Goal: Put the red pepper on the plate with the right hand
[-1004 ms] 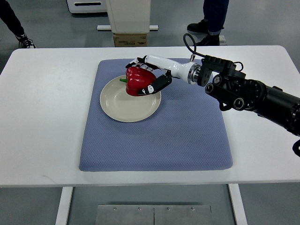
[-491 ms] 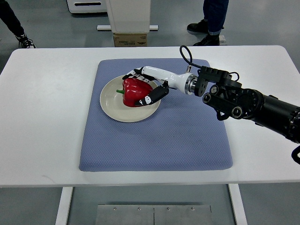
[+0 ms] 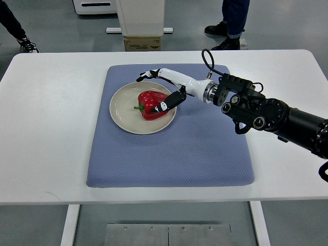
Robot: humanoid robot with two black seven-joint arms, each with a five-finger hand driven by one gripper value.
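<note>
Since a moment ago the right hand (image 3: 160, 88) has let go of the red pepper (image 3: 151, 105), which now lies on its side on the right half of the plate (image 3: 121, 108), green stem pointing left. With its arm reaching in from the right, the hand hangs over the plate's far right rim, fingers spread, the thumb close against the pepper. Under the plate a blue mat (image 3: 205, 154) covers the white table (image 3: 46, 128), with grey floor and a person's shoes (image 3: 221, 32) beyond the far edge.
</note>
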